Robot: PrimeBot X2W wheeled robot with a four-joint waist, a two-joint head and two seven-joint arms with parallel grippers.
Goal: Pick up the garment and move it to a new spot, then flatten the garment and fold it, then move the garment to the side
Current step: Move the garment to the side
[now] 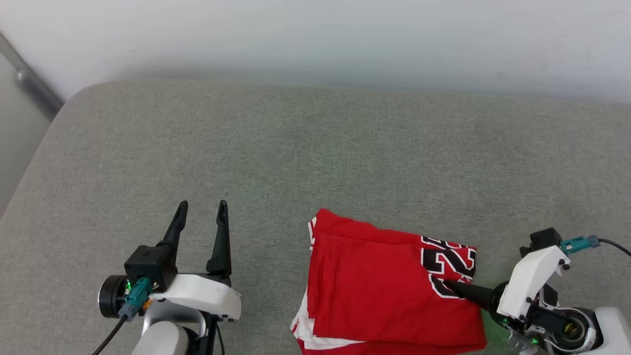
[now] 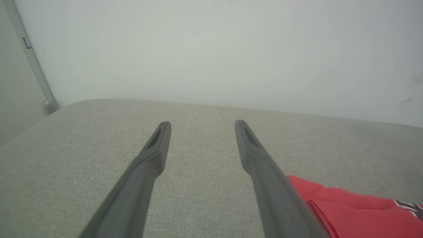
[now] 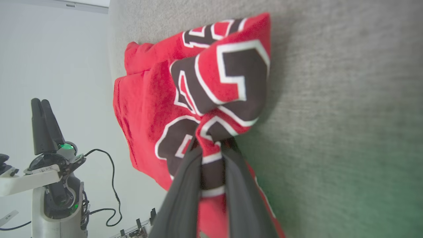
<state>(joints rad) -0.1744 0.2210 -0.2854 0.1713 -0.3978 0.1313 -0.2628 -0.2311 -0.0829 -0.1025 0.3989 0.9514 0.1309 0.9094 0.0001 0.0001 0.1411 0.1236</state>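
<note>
The garment (image 1: 374,286), a red jersey folded into a rough rectangle with black white-outlined numbers at its right end, lies on the grey cushion near the front right. My right gripper (image 1: 449,285) reaches in from the right, shut on the garment's right edge; in the right wrist view its fingers (image 3: 185,185) pinch a bunched fold of the numbered cloth (image 3: 228,79). My left gripper (image 1: 202,209) stands open over bare cushion to the left of the garment, nothing between its fingers (image 2: 155,155). A corner of the garment (image 2: 357,211) shows at the lower right of the left wrist view.
The grey cushion (image 1: 315,148) runs wide to the back and left, ending at a pale wall (image 1: 315,39). Its rounded left edge drops off beside a metal strip (image 1: 34,84). Cables trail from both wrists.
</note>
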